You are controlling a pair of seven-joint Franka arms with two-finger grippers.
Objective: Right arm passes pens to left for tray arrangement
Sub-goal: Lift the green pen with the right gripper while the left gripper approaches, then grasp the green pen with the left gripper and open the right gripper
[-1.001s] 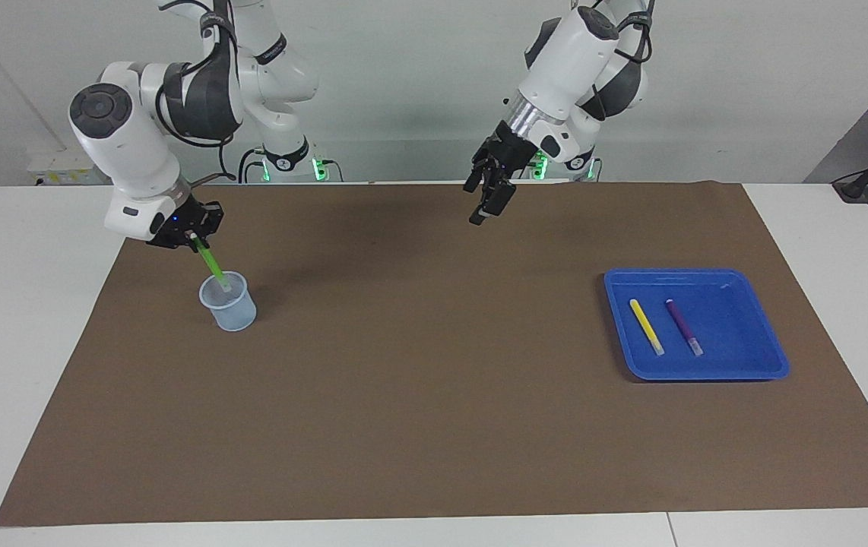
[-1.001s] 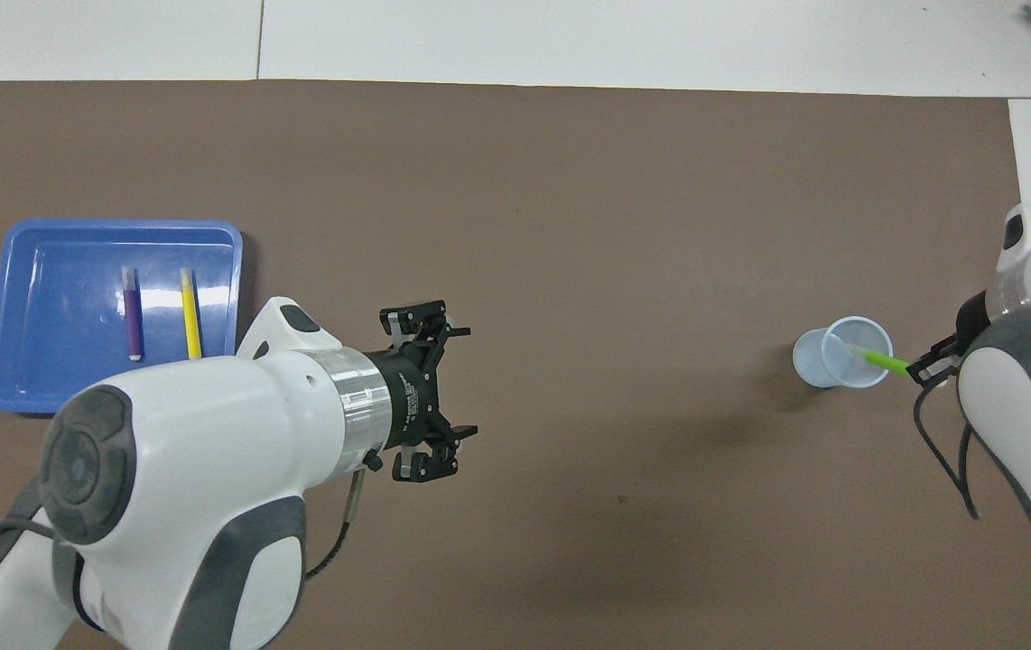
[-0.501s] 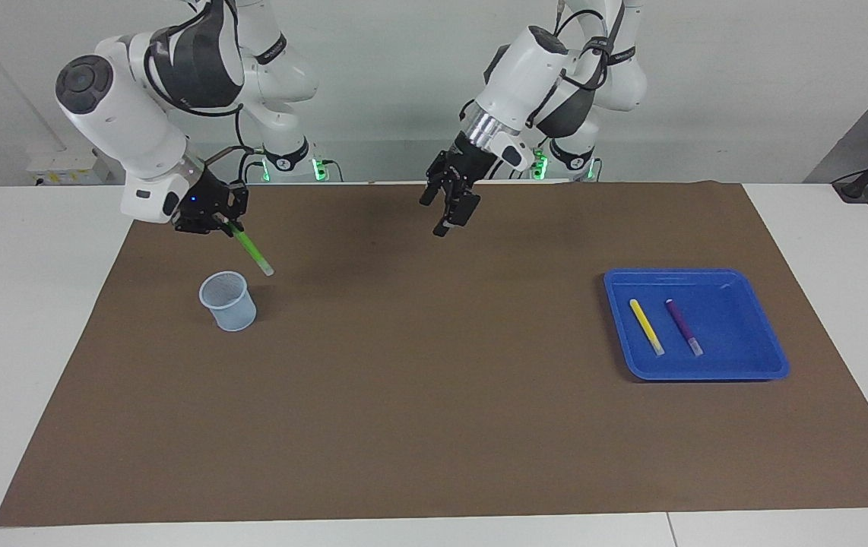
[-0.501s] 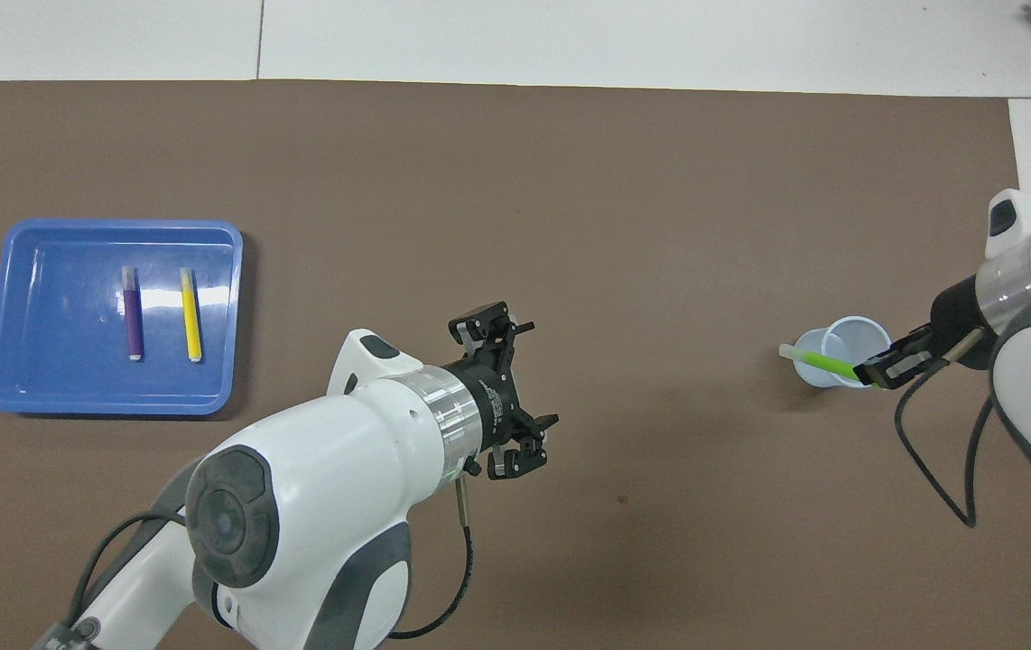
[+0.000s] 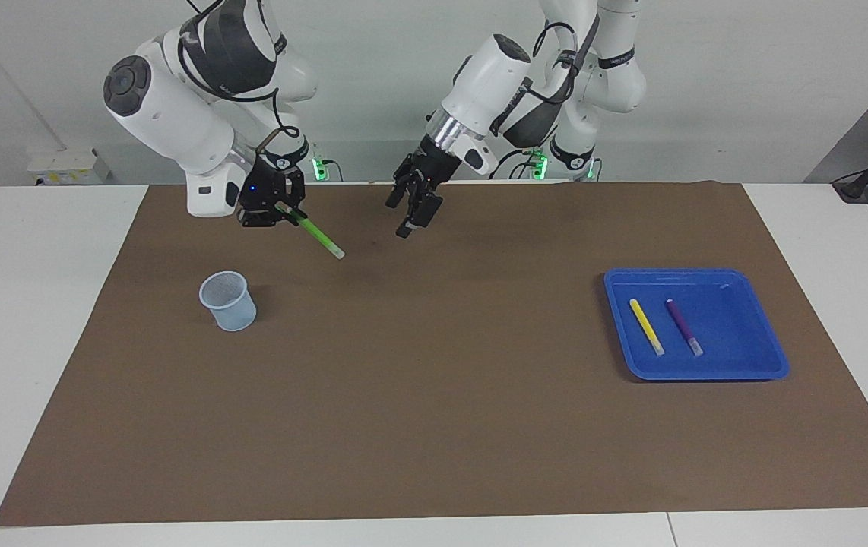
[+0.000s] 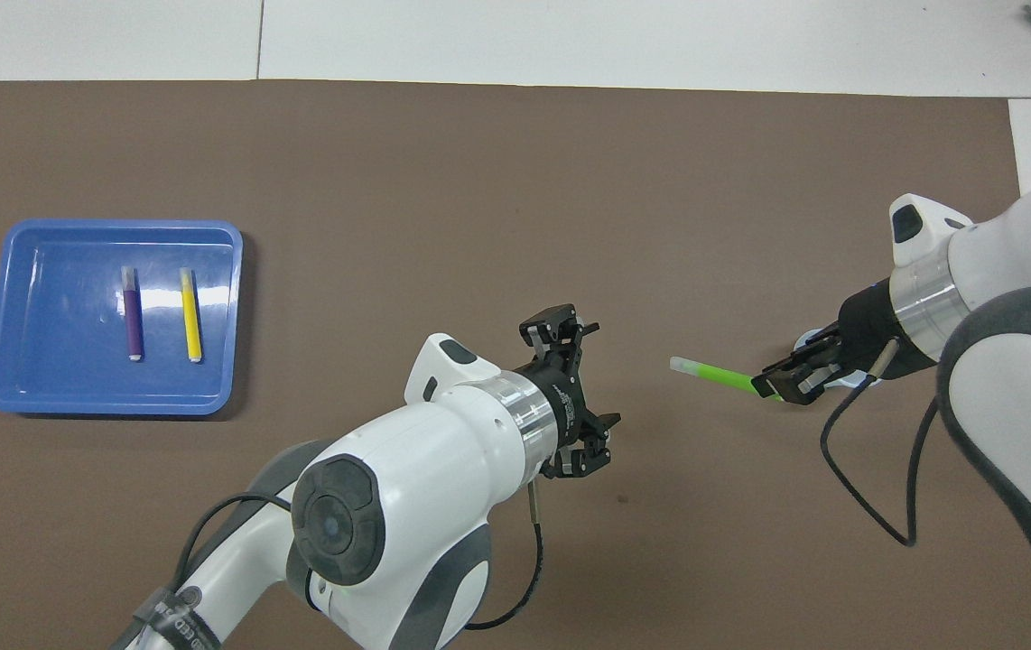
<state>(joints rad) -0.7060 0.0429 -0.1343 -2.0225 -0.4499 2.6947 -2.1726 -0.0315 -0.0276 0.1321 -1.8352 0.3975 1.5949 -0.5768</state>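
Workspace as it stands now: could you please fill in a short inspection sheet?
Surface: brown mat on a white table.
Job's things: yellow pen and purple pen lie apart in the blue tray; green pen is in the air.
Clutter: pale cup, empty.
Grippers: right gripper shut on the green pen; left gripper open, over the mat.
Cables: one loops along each wrist.
Surroundings: white wall, a black stand and a grey device.

I see a white worktop (image 5: 46, 304) covered by a brown mat (image 5: 434, 395). On the mat, a pale cup (image 5: 229, 301) stands near my right hand (image 5: 276, 213); a blue tray (image 5: 738, 368) sits well apart from both hands.
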